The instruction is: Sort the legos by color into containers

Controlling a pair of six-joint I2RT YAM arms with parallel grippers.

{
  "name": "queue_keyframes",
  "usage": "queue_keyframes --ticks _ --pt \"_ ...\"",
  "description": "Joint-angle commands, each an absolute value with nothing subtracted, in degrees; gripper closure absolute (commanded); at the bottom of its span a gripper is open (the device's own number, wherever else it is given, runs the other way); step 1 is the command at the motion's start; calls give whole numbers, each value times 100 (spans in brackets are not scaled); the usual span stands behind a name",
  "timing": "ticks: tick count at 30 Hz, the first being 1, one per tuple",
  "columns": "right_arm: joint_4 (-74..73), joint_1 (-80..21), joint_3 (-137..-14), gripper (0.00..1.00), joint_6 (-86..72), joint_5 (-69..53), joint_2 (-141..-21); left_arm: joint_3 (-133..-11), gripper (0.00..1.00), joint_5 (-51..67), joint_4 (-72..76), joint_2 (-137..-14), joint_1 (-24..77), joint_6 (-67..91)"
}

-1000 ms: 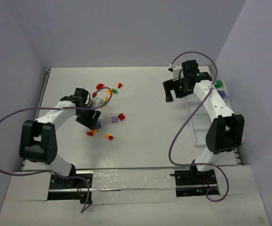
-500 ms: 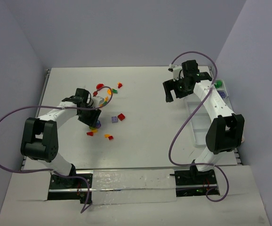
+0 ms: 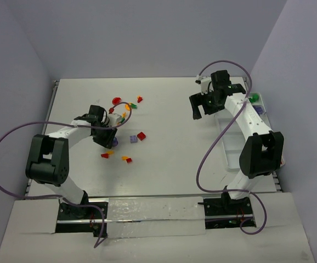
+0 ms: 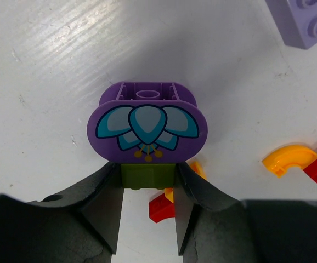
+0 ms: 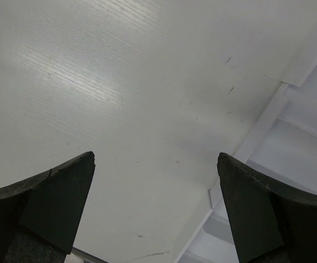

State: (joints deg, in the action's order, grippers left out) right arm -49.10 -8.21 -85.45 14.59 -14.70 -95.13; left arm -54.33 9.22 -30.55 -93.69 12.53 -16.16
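Two arms stood well apart. The left gripper (image 4: 147, 183) sat low on the table's left half, its fingers pressed against both sides of a lime-green brick (image 4: 147, 174) at the foot of a purple lotus-printed piece (image 4: 146, 129), with other legos (image 3: 126, 107) scattered nearby. The right gripper (image 5: 156, 164) hung wide open, holding nothing, over bare table beside the white tray (image 3: 236, 150) along the right edge.

Legos (image 3: 141, 135) left; tray (image 3: 234, 147) far right
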Motion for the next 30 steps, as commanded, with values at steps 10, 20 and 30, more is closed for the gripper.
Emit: queue_keyframes --ticks 10,20,30 --pt "-3649 -939 -8005 1 86 -4223 -9077 -6276 100 2322 -2946 -8387 1405 -2246" --pt "-2136 -1404 -7518 1 -1728 -5778 -9156 -6840 100 1865 -3250 -7984 3297 -2261" --pt "-2037 -2050 -7483 1 -1869 -6228 -9428 -7309 100 1525 -3463 -8139 4058 -2025"
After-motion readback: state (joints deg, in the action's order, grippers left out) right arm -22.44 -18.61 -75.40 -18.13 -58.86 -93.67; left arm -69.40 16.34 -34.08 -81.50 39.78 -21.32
